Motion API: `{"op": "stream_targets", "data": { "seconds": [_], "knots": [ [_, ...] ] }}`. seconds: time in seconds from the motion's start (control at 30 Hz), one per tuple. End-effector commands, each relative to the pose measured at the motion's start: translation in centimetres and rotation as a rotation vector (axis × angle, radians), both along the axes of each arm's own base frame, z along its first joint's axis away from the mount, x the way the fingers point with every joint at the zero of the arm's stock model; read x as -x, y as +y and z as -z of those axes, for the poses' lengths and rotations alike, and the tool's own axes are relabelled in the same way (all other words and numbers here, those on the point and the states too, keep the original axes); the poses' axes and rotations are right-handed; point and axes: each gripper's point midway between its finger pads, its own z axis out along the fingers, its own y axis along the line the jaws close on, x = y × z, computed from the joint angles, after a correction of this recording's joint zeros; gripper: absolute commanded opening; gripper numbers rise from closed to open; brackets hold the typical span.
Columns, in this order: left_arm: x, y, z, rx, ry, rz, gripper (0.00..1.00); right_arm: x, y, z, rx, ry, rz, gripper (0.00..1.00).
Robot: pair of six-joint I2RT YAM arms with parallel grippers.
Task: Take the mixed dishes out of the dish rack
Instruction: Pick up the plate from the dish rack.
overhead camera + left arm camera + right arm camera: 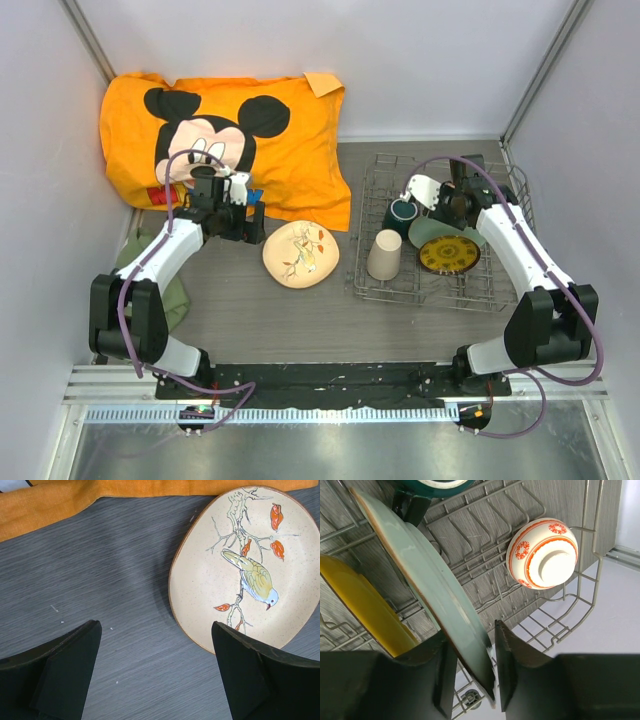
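Pale-green glazed ceramic plate [435, 580], on edge and tilted among the tines of the grey wire dish rack [485, 535], pinched at its rim by the right gripper [472, 667]. Black fingers pressed against both faces, as far as shows.

Left gripper [154, 630] spread wide, holding nothing, hovering above the grey wood-grain table [100, 555]. Just beside it, flat on the table and out of the rack, the cream oval plate painted with a bird and red leaves [240, 570].

Left in the rack: dark teal handled mug [402, 213], beige handleless cup [384, 254], small white bowl with red-orange bands [542, 552].

Likely to slip if lifted on so shallow a bite of smooth glaze. Liable to swing and strike the yellow dish [360, 600] just beside it, or to snag a tine, if drawn out at a slant. Probably safer pulled along the line of the tines.

Plate's lower edge and its seat in the wires hidden behind the fingers. Yellow dish cut off at the frame edge: a separate plate, as the top view shows. Mug barely seen from the right wrist.
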Motion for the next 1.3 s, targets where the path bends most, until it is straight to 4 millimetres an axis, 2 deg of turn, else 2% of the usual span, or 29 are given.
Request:
{"op": "stream_targets", "data": {
  "seconds": [0.0, 0.17, 0.37, 0.6, 0.87, 1.17, 1.27],
  "knots": [
    [-1.4, 0.0, -2.1, 0.001, -0.079, 0.003, 0.97, -0.9, 0.0, -0.6, -0.004, -0.041, -0.015, 0.35],
    [-1.4, -0.1, -2.2, 0.005, -0.081, 0.004, 0.97, -0.8, -0.1, -1.2, 0.002, -0.057, -0.022, 0.27],
    [-1.5, -0.1, -2.3, 0.005, -0.083, 0.004, 0.97, -0.7, -0.3, -2.1, 0.019, -0.082, -0.036, 0.23],
    [-1.5, -0.1, -2.5, 0.007, -0.087, 0.005, 0.97, -0.5, -0.6, -4.3, 0.048, -0.135, -0.068, 0.15],
    [-1.5, -0.2, -2.6, 0.012, -0.089, 0.007, 0.97, -0.3, -1.1, -7.0, 0.065, -0.184, -0.088, 0.01],
    [-1.6, -0.3, -2.8, 0.014, -0.092, 0.01, 0.97, -0.6, -1.5, -10.0, 0.082, -0.228, -0.094, 0.01],
    [-1.6, -0.3, -2.8, 0.014, -0.094, 0.012, 0.97, -0.7, -0.7, -11.2, 0.052, -0.245, -0.122, 0.01]
  ]
}}
